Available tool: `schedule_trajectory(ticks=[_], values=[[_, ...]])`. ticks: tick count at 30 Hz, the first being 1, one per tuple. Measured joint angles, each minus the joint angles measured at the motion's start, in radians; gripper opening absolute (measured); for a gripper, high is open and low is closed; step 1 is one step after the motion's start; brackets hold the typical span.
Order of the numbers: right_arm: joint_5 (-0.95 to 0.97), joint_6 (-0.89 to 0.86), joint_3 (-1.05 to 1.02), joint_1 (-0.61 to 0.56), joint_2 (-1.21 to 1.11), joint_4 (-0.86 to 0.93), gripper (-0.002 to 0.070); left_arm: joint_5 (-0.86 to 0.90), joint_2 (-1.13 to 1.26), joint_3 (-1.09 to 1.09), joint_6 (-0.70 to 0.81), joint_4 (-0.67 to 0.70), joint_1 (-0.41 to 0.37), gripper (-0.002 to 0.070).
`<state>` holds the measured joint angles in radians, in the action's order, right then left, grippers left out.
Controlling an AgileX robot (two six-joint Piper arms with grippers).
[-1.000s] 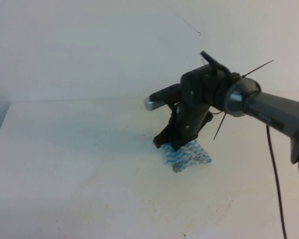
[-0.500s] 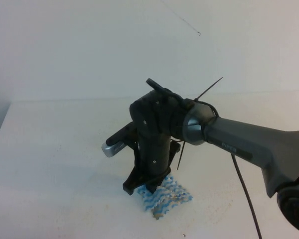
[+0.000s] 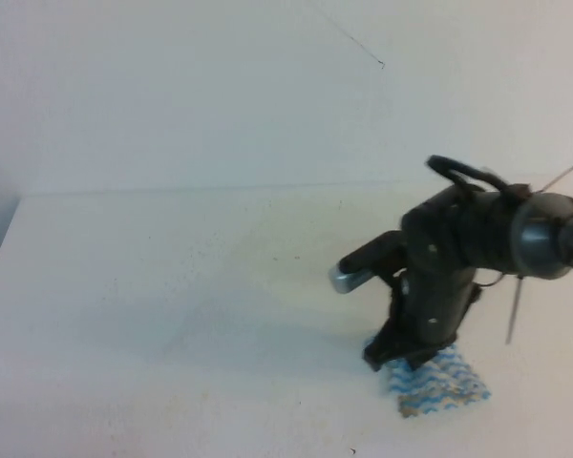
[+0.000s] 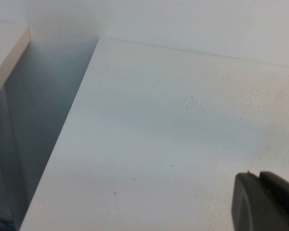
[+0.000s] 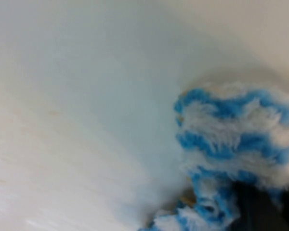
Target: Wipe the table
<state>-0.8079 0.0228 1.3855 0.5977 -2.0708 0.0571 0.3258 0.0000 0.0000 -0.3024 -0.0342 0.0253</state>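
A blue-and-white striped cloth lies pressed on the white table near its front right. My right gripper points straight down onto the cloth's left edge and is shut on it. In the right wrist view the fluffy cloth fills the area round the dark fingers, with bare table beside it. My left gripper does not show in the high view; in the left wrist view its two dark fingertips lie together above the table, holding nothing.
The table's left edge drops off to a dark gap beside a wall. A white wall rises behind the table. Faint specks dot the surface.
My right arm swept the cloth from mid-table toward the front left, then across to the front right, where it is now. The left gripper's earlier position is not shown.
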Motion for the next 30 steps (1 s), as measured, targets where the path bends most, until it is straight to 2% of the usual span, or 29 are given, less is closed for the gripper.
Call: schedule_trajectory(ticks=[5, 8, 19, 27, 30], values=[[0.032, 0.002, -0.115, -0.193, 0.114, -0.012, 0.003, 0.0, 0.0, 0.0, 0.0, 0.0, 0.0, -0.0001], [0.032, 0.055, -0.11, -0.25, 0.156, -0.057, 0.003, 0.0, 0.0, 0.0, 0.0, 0.0, 0.0, -0.0001], [0.058, 0.071, 0.068, -0.224, 0.081, -0.273, 0.003, 0.0, 0.0, 0.0, 0.0, 0.0, 0.0, -0.0001], [0.044, 0.062, 0.104, -0.197, -0.025, -0.21, 0.0032, 0.0, 0.0, 0.0, -0.002, 0.0, 0.0, -0.0001], [0.047, 0.062, 0.12, -0.187, -0.031, -0.208, 0.0071, 0.0, 0.0, 0.0, 0.0, 0.0, 0.0, -0.0001]])
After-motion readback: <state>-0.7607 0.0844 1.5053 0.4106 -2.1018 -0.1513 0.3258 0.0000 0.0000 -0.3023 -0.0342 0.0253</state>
